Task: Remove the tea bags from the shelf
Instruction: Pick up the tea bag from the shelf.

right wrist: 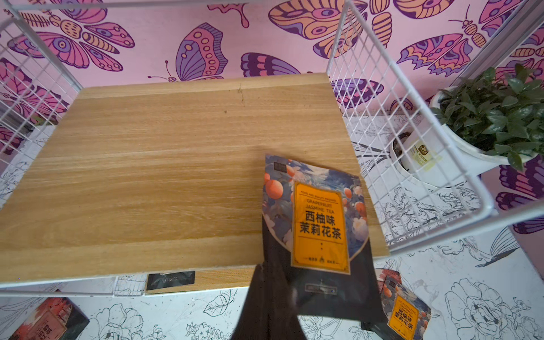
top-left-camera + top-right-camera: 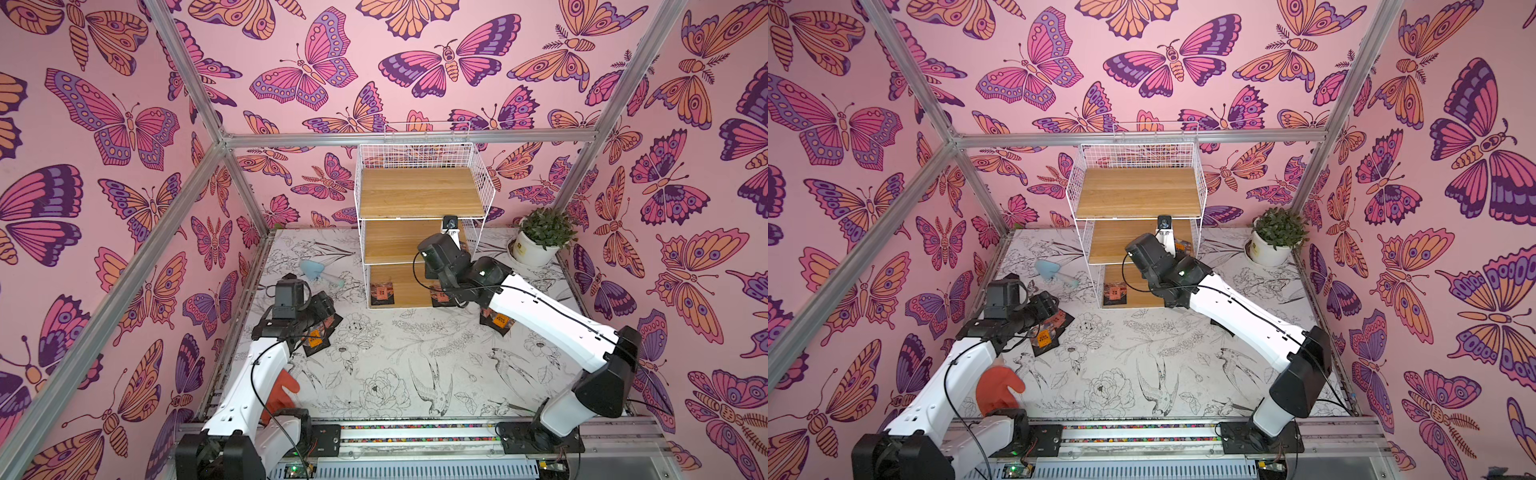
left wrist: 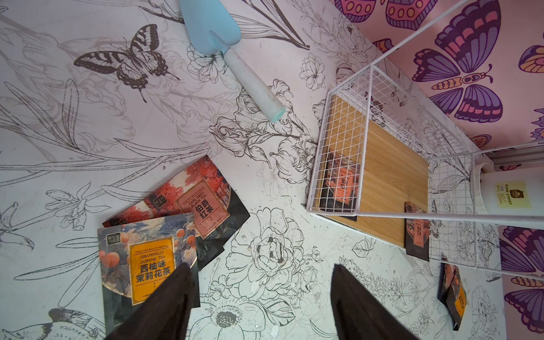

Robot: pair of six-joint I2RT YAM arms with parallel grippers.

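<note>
The white wire shelf (image 2: pixel 419 195) (image 2: pixel 1138 191) stands at the back of the table. My right gripper (image 1: pixel 273 282) reaches in at its middle board, shut on the dark lower edge of an orange-label tea bag (image 1: pixel 318 223) that lies partly over that board's front right corner. Two more tea bags (image 2: pixel 382 293) (image 2: pixel 441 296) lie on the bottom board. My left gripper (image 3: pixel 262 276) hangs open over the table with nothing between its fingers, beside two overlapping tea bags (image 3: pixel 141 259) (image 3: pixel 200 200). Another tea bag (image 2: pixel 498 320) lies on the table under my right arm.
A blue trowel (image 2: pixel 316 272) (image 3: pixel 229 59) lies on the table left of the shelf. A white plant pot (image 2: pixel 536 241) stands to the shelf's right by the wall. An orange glove (image 2: pixel 280 395) lies near the left arm's base. Metal frame posts run along the walls.
</note>
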